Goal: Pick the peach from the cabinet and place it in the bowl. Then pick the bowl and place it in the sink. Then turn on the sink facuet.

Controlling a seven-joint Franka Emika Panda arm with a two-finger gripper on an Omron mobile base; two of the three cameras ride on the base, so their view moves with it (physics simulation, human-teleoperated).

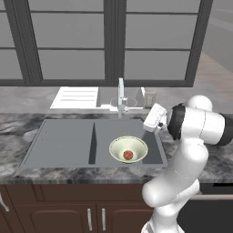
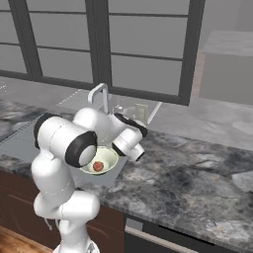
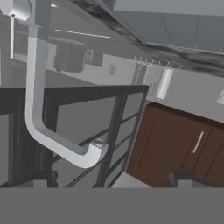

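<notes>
With the peach bowled in the sink, the sink facuet stands at ten o'clock from the gripper, whose jaw opening I cannot tell.

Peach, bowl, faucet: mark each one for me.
peach (image 1: pixel 128 155): left base view, middle of the fruit, inside the bowl.
bowl (image 1: pixel 117 145): left base view, bare inner wall, upper left.
faucet (image 1: pixel 121 93): left base view, upright stem behind the sink.
</notes>
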